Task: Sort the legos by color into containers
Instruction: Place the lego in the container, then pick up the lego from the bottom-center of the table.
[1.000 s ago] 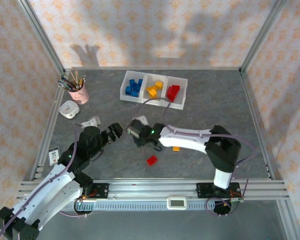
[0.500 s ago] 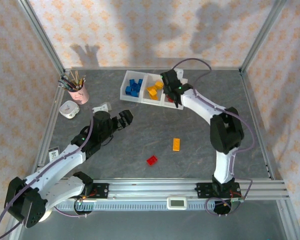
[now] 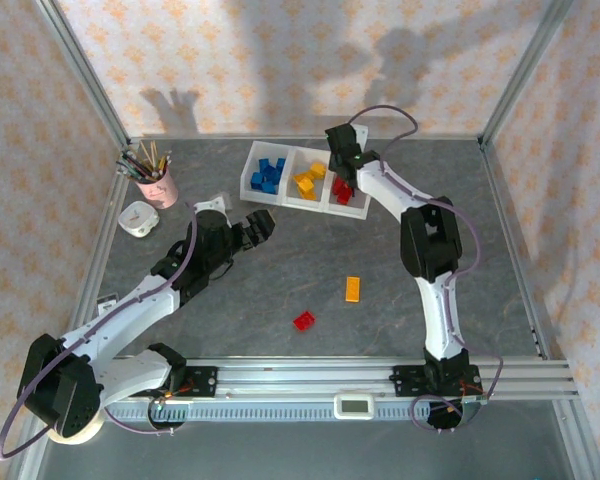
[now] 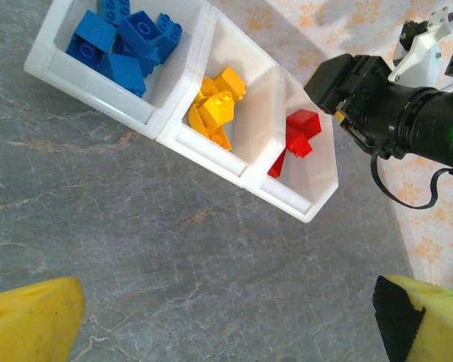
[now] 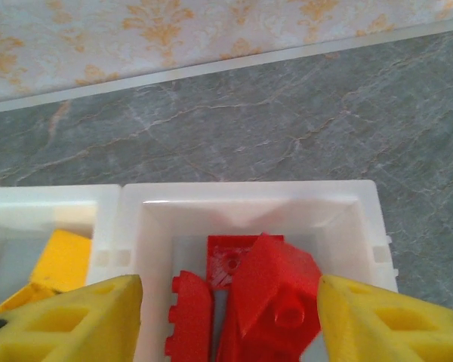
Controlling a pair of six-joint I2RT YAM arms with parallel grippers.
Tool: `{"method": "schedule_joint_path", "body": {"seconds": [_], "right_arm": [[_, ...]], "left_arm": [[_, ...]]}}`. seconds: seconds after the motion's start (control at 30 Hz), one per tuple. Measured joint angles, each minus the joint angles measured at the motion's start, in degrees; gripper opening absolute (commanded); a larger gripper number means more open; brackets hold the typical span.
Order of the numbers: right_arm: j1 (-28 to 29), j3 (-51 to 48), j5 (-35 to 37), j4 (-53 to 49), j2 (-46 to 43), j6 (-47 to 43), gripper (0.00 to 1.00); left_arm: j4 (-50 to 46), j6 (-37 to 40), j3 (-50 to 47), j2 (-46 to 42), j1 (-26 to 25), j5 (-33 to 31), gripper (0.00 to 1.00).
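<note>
The right gripper (image 5: 226, 294) hung with fingers apart, gripping nothing, over the red legos (image 5: 273, 290) in the containers (image 5: 249, 192), right-end bin, by the tabletop (image 3: 280, 275) far edge; the left gripper (image 4: 226, 320) gaped wide, empty.

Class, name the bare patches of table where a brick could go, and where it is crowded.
Bare: between the tray and the loose orange brick; right of the right arm. Crowded: far left, around the pencil cup and left gripper.

White bins (image 4: 211, 160) w/ blue, yellow, red legos (image 4: 215, 109); grey marbled table (image 3: 280, 280); pink cup (image 3: 163, 190).
</note>
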Motion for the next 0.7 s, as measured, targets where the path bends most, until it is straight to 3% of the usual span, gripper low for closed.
{"method": "schedule_joint_path", "body": {"seconds": [0.23, 0.47, 0.7], "right_arm": [[2.4, -15.3, -5.4, 0.9, -13.7, 1.3, 0.74], [10.0, -30.3, -11.2, 1.9, -25.7, 3.9, 0.80], [18.7, -41.0, -13.4, 1.7, -30.9, 8.6, 0.82]], "left_arm": [[-0.4, 0.0, 0.0, -1.8, 0.0, 0.6, 0.99], [-3.1, 0.0, -1.1, -7.8, 0.0, 0.6, 0.99], [-8.5, -0.1, -4.9, -13.9, 0.0, 0.3, 0.99]]}}
